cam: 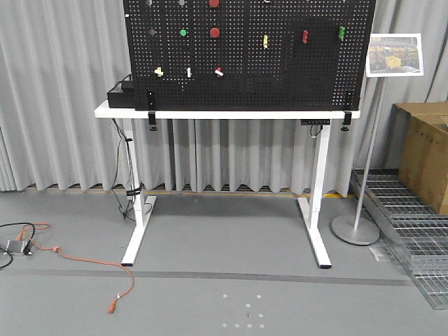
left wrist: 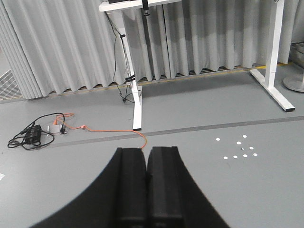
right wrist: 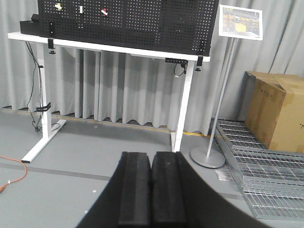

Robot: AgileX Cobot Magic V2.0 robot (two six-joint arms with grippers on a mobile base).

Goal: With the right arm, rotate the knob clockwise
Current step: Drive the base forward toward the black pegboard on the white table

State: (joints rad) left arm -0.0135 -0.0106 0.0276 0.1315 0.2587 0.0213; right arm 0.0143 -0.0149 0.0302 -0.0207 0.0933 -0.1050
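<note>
The black pegboard (cam: 245, 84) stands on a white table (cam: 224, 113) far ahead. A small dark round part with a pale ring (cam: 181, 3) shows at the board's top edge; it is too small and too cut off to confirm as the knob. Two red round buttons (cam: 214, 32) and a green round button (cam: 183, 32) sit near it. My right gripper (right wrist: 151, 154) is shut and empty, low over the floor, far from the board (right wrist: 128, 19). My left gripper (left wrist: 147, 151) is also shut and empty over the floor. Neither arm shows in the front view.
A sign stand (cam: 355, 227) with a round base stands right of the table. A cardboard box (cam: 423, 157) rests on metal grates (cam: 406, 224) at far right. An orange cable (cam: 84, 262) and a power adapter (left wrist: 33, 135) lie on the floor at left. A black box (cam: 126, 94) sits on the table's left end.
</note>
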